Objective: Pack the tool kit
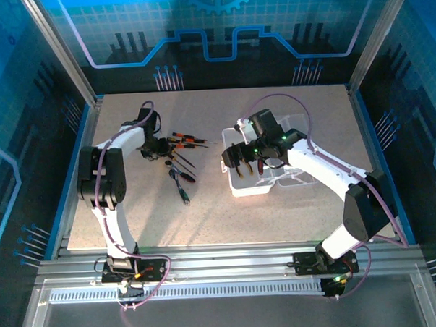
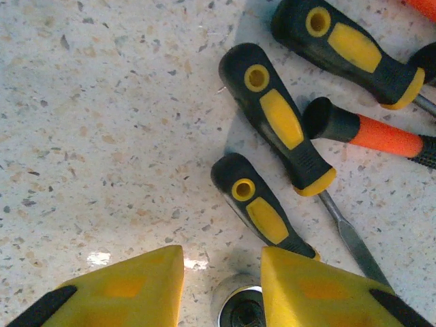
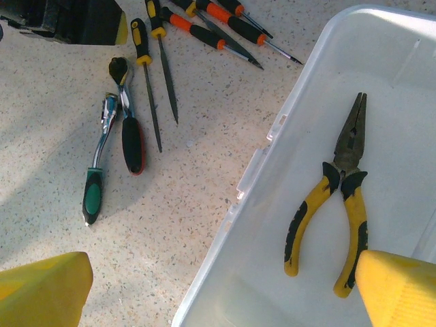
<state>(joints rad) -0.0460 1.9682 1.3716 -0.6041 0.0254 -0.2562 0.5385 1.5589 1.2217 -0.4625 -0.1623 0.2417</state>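
Pliers (image 3: 345, 170) inside case (image 3: 252, 286), clear of walls.

Beneath me spreads a pale speckled tabletop (image 1: 278, 211), flecked with grey and brown. A blue edging strip (image 1: 366, 132) runs along its sides, and slanted aluminium posts (image 1: 57, 47) rise from its far corners. Behind them I see a blue backdrop (image 1: 219, 18) printed with a grid, a gear and circuit-like lines. At the near edge lie grooved aluminium rails (image 1: 229, 261), with a white slotted strip (image 1: 209, 288) just beside them.
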